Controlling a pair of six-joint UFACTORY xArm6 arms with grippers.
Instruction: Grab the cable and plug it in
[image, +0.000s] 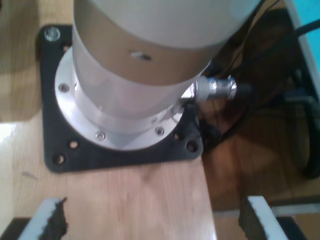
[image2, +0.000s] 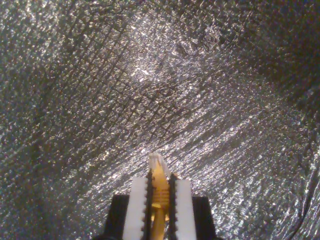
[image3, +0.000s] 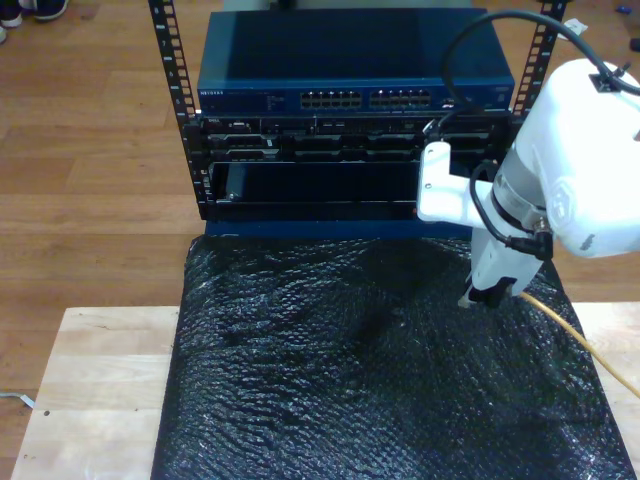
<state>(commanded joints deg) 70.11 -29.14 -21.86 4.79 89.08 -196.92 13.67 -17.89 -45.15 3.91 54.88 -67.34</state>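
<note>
A: First wrist view?
B: My first tool (image: 150, 220) stands wide with nothing between its pads, over the wooden surface (image: 125, 195) and facing an arm base (image: 135, 75) bolted on a black plate (image: 47, 145). Dark leads (image: 300, 100) trail over the floor past the edge.

A: Second wrist view?
B: My second tool (image2: 160, 192) is closed narrow on the cable (image2: 159, 187), the clear plug (image2: 156, 162) sticking out past the pads over the crinkled black mat (image2: 150, 75).

A: Exterior view?
B: That arm (image3: 560, 190) hangs at the exterior view's right, low over the mat (image3: 330, 370); the cable (image3: 565, 325) trails off toward that side. Behind stands a rack (image3: 165, 100) with a switch (image3: 350, 65) and rows of ports (image3: 365, 99).

A: Risks?
B: I judge the plug could twist in the grip or meet a port skewed, since only a short tip is held. The trailing cable may drag on the mat. The rack post and lower units crowd the approach.
</note>
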